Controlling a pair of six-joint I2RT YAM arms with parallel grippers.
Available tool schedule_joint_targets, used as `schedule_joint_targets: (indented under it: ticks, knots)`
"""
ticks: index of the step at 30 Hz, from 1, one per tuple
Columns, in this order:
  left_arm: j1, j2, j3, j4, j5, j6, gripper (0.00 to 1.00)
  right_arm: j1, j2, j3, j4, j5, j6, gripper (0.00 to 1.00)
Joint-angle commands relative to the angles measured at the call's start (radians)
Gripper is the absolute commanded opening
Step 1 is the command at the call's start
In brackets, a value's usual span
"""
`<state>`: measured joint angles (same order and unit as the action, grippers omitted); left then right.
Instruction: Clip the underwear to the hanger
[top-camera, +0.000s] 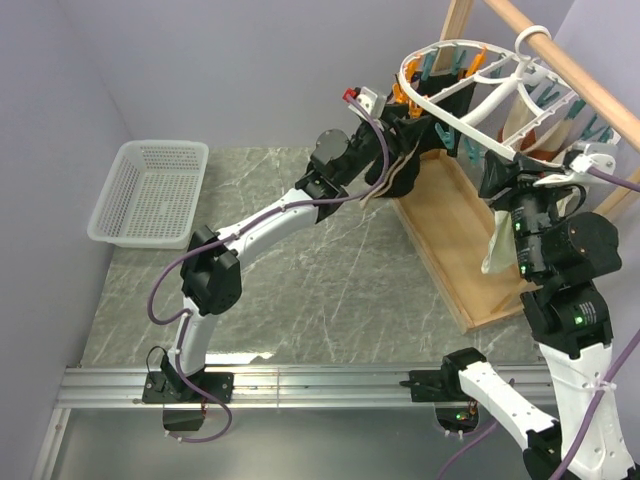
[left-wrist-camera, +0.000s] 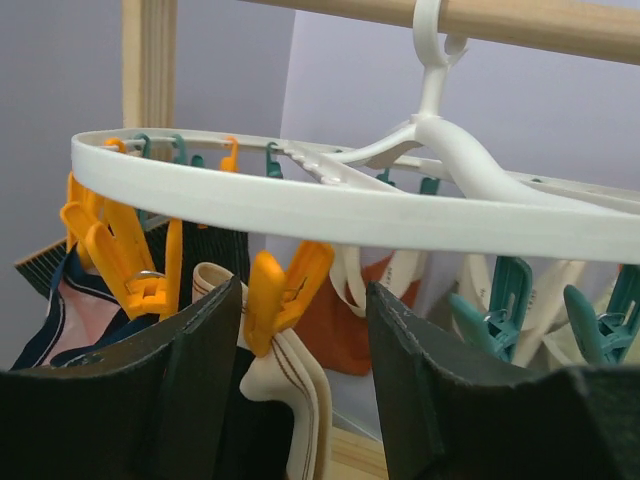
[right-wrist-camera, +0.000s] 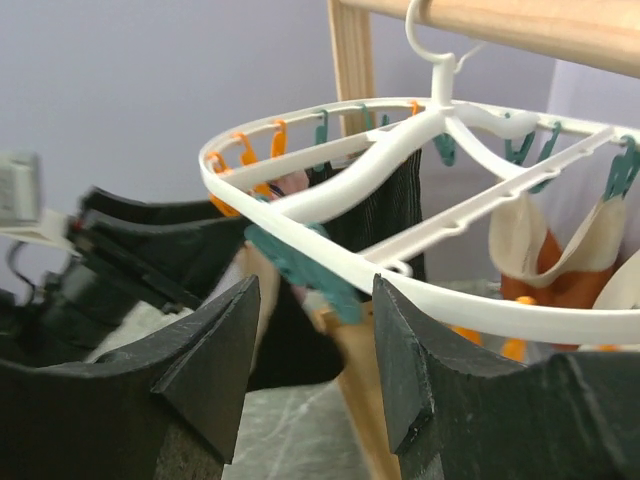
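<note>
The round white hanger (top-camera: 470, 75) hangs by its hook from a wooden rod. The black underwear (top-camera: 405, 170) with a beige waistband hangs under its near-left rim. In the left wrist view an orange clip (left-wrist-camera: 285, 295) grips the beige waistband (left-wrist-camera: 300, 390) under the hanger ring (left-wrist-camera: 350, 205). My left gripper (left-wrist-camera: 303, 300) is open, its jaws either side of that clip; it also shows in the top view (top-camera: 405, 125). My right gripper (right-wrist-camera: 315, 285) is open below the hanger rim (right-wrist-camera: 480, 300), with a blurred teal clip (right-wrist-camera: 300, 265) beyond the jaws. The underwear's black fabric (right-wrist-camera: 385, 210) hangs behind.
A wooden rod (top-camera: 570, 65) on a wooden post carries the hanger over a wooden base tray (top-camera: 455, 235). Cream (top-camera: 497, 245) and rust-brown (left-wrist-camera: 345, 320) garments hang from other clips. A white mesh basket (top-camera: 150, 190) stands at the far left of the marble table.
</note>
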<state>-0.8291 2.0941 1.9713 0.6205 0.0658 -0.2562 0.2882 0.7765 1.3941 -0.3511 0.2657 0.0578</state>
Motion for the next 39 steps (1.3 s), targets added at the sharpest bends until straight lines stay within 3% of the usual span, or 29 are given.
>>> schedule_joint_targets:
  ticks: [1, 8, 18, 27, 34, 39]
  knots:
    - [0.008, -0.006, 0.05, 0.028, 0.015, 0.002, 0.58, 0.002, 0.023, -0.006, 0.077, 0.046, -0.099, 0.56]
    - [0.03, 0.021, 0.092, 0.018, 0.017, -0.003, 0.59, -0.003, 0.052, -0.003, 0.028, 0.073, -0.125, 0.54]
    - [0.042, 0.037, 0.109, 0.01, 0.034, -0.006, 0.59, -0.02, 0.072, -0.109, 0.198, 0.084, -0.17, 0.54]
    - [0.053, 0.017, 0.072, 0.015, 0.049, -0.023, 0.6, -0.112, 0.133, -0.078, 0.218, -0.022, -0.132, 0.53]
    - [0.054, -0.017, 0.029, 0.025, 0.072, -0.026, 0.61, -0.162, 0.173, -0.053, 0.202, -0.094, -0.102, 0.43]
    - [0.058, -0.022, 0.029, 0.024, 0.081, -0.029, 0.61, -0.188, 0.199, -0.027, 0.189, -0.137, -0.078, 0.42]
